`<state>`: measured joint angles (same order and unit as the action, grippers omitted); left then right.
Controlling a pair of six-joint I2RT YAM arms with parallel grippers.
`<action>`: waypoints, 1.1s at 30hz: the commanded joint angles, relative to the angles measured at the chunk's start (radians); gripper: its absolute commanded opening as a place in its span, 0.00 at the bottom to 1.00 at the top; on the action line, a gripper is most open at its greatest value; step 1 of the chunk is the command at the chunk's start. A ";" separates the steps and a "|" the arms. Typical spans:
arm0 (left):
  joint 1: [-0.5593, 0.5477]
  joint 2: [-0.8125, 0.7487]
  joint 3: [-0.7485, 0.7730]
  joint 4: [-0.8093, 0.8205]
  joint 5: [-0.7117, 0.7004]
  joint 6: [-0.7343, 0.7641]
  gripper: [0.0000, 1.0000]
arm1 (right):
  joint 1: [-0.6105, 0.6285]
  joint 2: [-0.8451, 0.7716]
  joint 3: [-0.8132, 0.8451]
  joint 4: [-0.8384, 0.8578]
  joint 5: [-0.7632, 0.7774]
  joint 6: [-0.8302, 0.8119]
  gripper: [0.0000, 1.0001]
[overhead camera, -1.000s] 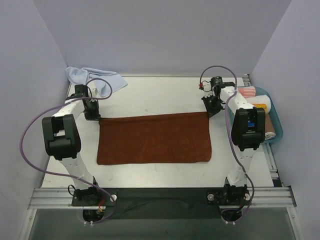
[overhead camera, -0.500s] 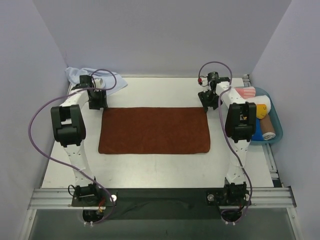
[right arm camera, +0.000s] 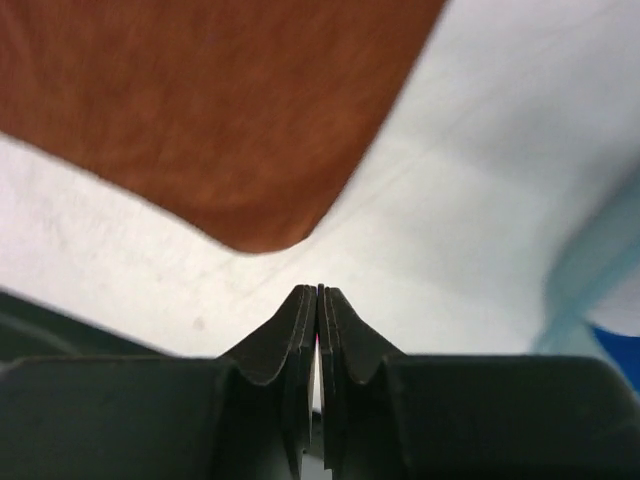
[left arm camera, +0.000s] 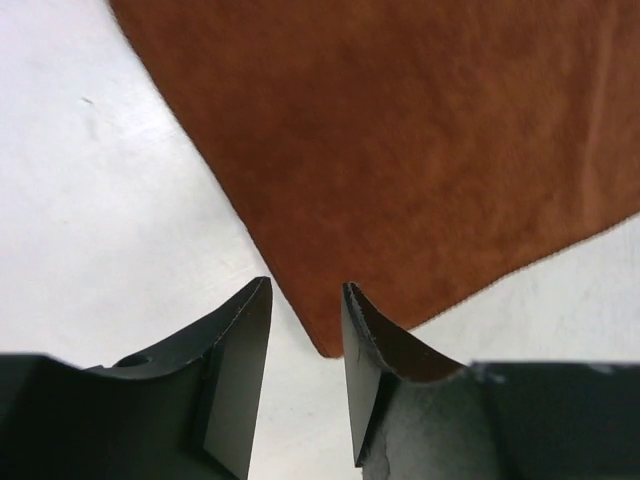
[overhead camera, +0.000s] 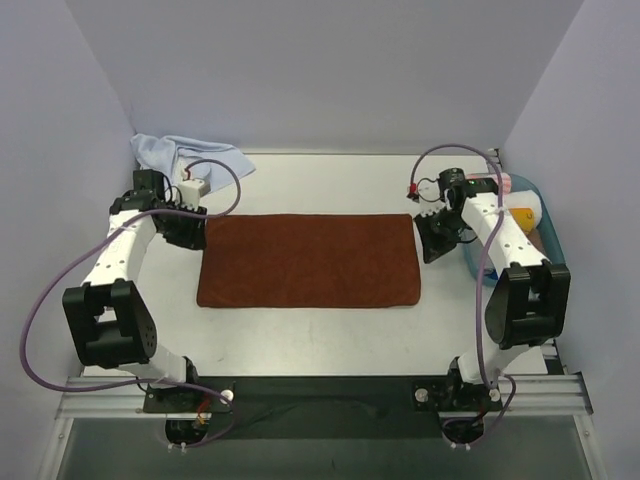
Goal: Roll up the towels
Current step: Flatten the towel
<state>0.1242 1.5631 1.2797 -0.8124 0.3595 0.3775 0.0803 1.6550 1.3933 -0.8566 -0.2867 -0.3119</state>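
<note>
Both empty: left fingers [left arm camera: 235, 345] parted; right fingers [right arm camera: 298, 335] together.

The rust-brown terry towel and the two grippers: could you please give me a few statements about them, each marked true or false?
1. The rust-brown terry towel lies spread flat on the white table. True.
2. The right gripper grips a corner of that towel. False: its jaws are shut on nothing, just off the corner.
3. The left gripper is open at a corner of the towel. True.
4. The pale light-blue towel is neatly rolled. False: it lies crumpled at the table's far left corner.
</note>
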 commanded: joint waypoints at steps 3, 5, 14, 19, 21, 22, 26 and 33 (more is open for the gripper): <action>-0.040 -0.038 -0.131 -0.088 0.044 0.095 0.42 | 0.061 0.041 -0.171 -0.067 -0.081 0.016 0.02; -0.066 -0.044 -0.161 -0.088 0.027 0.092 0.42 | 0.070 0.072 -0.185 -0.042 -0.077 0.025 0.01; -0.092 -0.011 -0.224 -0.047 -0.031 0.063 0.43 | 0.107 0.215 -0.197 0.034 -0.048 0.068 0.00; -0.089 0.070 -0.249 -0.015 -0.094 0.057 0.43 | 0.128 0.256 -0.217 0.037 0.027 0.054 0.00; -0.083 0.110 -0.250 -0.005 -0.126 0.055 0.43 | 0.141 0.267 -0.223 0.036 0.095 0.043 0.00; -0.081 0.123 -0.253 0.001 -0.139 0.055 0.43 | 0.145 0.270 -0.223 0.036 0.118 0.037 0.00; -0.066 0.178 -0.249 0.009 -0.201 0.067 0.42 | 0.164 0.255 -0.238 0.036 0.204 0.013 0.04; -0.043 0.137 -0.215 -0.048 -0.134 0.092 0.42 | 0.179 0.163 -0.238 0.005 0.159 0.019 0.16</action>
<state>0.0616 1.7206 1.0405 -0.8593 0.2256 0.4313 0.2600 1.8919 1.1660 -0.7959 -0.1616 -0.2806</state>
